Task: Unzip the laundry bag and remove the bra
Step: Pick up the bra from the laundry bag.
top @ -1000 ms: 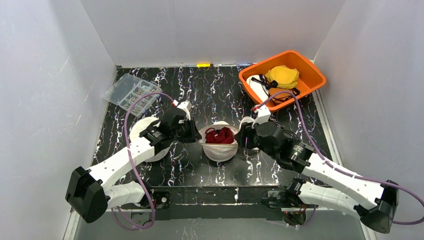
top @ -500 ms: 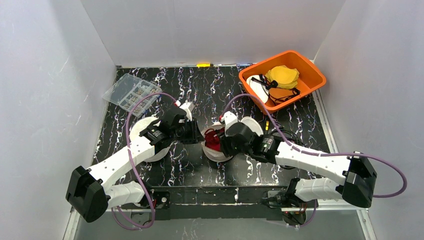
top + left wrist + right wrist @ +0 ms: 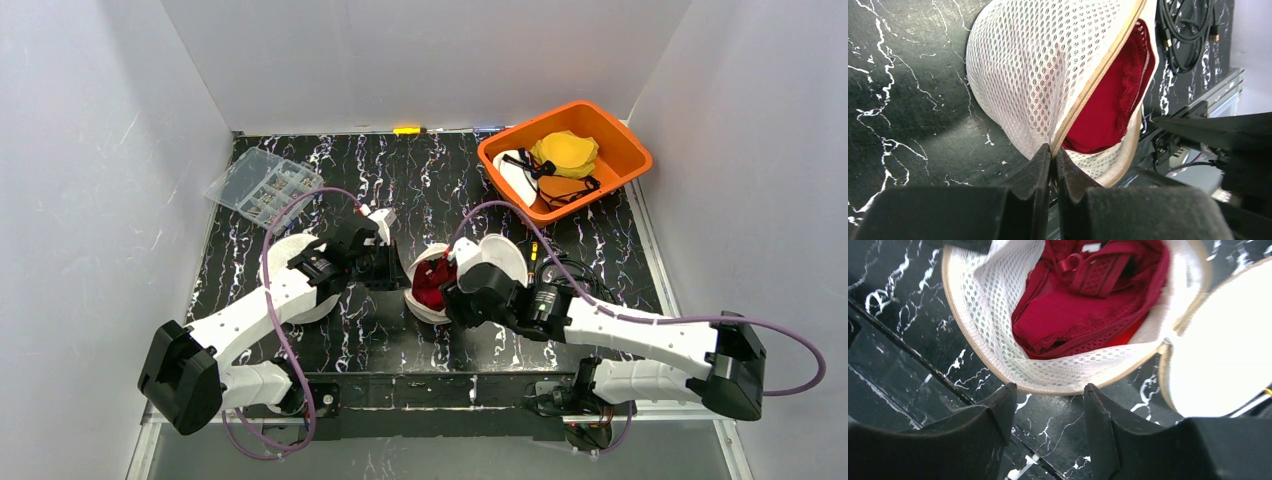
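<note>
The white mesh laundry bag (image 3: 428,300) lies open at the table's middle, its lid half (image 3: 500,258) flipped back to the right. A red bra (image 3: 433,283) sits inside; it shows in the right wrist view (image 3: 1083,310) and in the left wrist view (image 3: 1108,110). My left gripper (image 3: 1053,150) is shut on the bag's tan zipper rim (image 3: 1093,85) at its left side. My right gripper (image 3: 1048,390) is open, just above the bag's near rim (image 3: 1058,385), holding nothing.
An orange bin (image 3: 620,150) with white and yellow bras stands at the back right. A clear plastic box (image 3: 262,184) lies at the back left. A white round bag (image 3: 285,262) lies under the left arm. Black cables (image 3: 575,270) run right of the bag.
My right arm swung left from beside the bag to over its near rim. The bag tipped so its opening faces the right gripper. The left gripper kept its hold on the rim.
</note>
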Tool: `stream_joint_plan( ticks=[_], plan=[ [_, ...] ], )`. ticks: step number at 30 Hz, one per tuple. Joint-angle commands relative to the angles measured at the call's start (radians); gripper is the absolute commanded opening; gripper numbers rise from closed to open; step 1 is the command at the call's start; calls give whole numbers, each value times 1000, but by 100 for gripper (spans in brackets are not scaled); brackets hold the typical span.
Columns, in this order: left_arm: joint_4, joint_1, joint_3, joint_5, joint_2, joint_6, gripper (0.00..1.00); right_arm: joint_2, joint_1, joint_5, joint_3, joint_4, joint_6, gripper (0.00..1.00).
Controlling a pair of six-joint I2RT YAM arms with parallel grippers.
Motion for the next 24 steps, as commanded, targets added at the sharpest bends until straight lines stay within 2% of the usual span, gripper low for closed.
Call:
stream_joint_plan(
  ticks=[1, 4, 8, 15, 24],
  plan=[
    [10, 4, -23, 19, -7, 27, 3, -131, 5, 176, 16, 58, 79, 65],
    [14, 5, -25, 20, -14, 29, 0, -145, 3, 242, 58, 83, 110, 72],
    [17, 4, -29, 21, -10, 24, 0, -49, -24, 251, 138, 53, 124, 76],
    [17, 4, -33, 19, -15, 0, 0, 91, -129, 124, 188, 56, 159, 74],
    [18, 4, -34, 20, -13, -21, 0, 180, -149, 108, 207, 54, 172, 72]
  ],
)
